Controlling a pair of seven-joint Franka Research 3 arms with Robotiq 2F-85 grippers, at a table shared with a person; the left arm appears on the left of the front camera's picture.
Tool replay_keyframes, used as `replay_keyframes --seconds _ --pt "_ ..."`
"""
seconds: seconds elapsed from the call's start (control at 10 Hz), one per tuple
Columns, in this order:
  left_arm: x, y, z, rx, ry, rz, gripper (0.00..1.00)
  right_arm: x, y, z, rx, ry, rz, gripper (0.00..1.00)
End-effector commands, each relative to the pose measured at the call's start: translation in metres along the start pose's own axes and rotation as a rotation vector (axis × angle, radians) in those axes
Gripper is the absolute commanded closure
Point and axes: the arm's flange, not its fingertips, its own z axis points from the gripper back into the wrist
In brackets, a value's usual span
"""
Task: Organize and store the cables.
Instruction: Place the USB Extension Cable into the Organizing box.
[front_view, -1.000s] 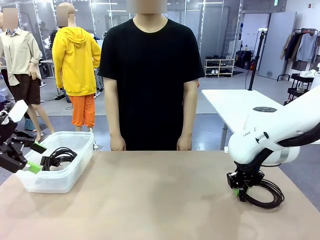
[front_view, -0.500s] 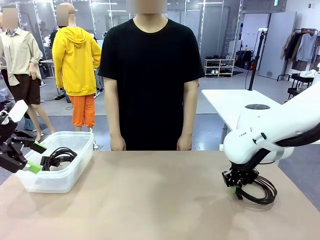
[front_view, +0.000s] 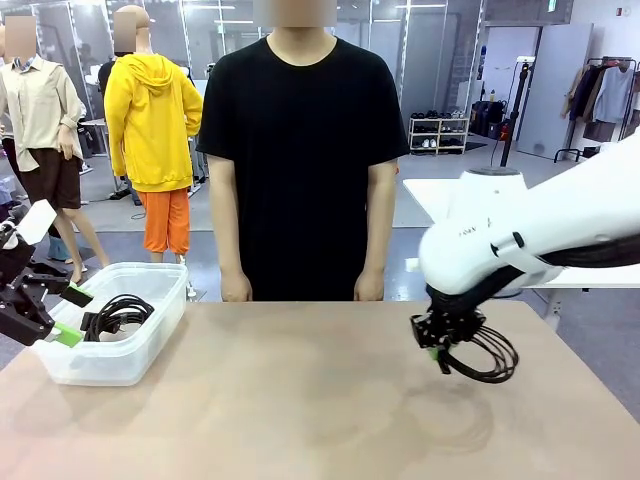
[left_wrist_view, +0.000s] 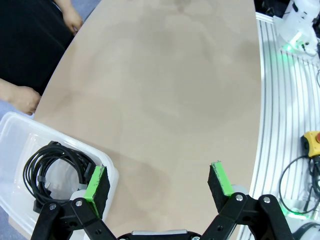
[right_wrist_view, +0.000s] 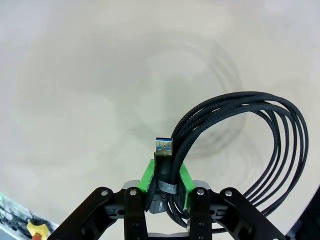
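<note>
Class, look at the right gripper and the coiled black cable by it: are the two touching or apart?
Touching. In the right wrist view the right gripper has its green pads clamped on the coiled cable beside its blue-tipped plug.

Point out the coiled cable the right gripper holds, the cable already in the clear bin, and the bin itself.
held cable (right_wrist_view: 280, 150), right wrist view, on the braided loops hanging from the jaws.
stored cable (front_view: 118, 315), front view, on the coil's middle strands.
clear bin (front_view: 150, 345), front view, on its near right wall.

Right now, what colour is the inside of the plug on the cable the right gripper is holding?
Blue, inside the metal plug of the coiled cable; right wrist view shows it best.
</note>
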Motion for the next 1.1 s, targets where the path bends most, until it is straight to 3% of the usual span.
replay_keyframes --seconds 0.0,0.2,0.5,0.7,1.0 --pt "0.002 0.001 0.0 0.005 0.001 0.011 0.0 0.01 0.028 0.003 0.105 0.035 0.05 1.0" --pt "0.002 0.001 0.0 0.005 0.001 0.011 0.0 0.023 0.082 -0.01 0.149 0.023 0.097 1.0" --pt "0.002 0.001 0.0 0.005 0.001 0.011 0.0 0.034 0.165 -0.037 0.119 0.066 0.179 1.0" --pt "0.002 0.001 0.0 0.005 0.001 0.011 0.0 0.036 0.192 -0.056 0.143 0.077 0.225 1.0" --pt "0.002 0.001 0.0 0.005 0.001 0.011 0.0 0.031 0.204 -0.061 0.19 0.068 0.238 1.0"
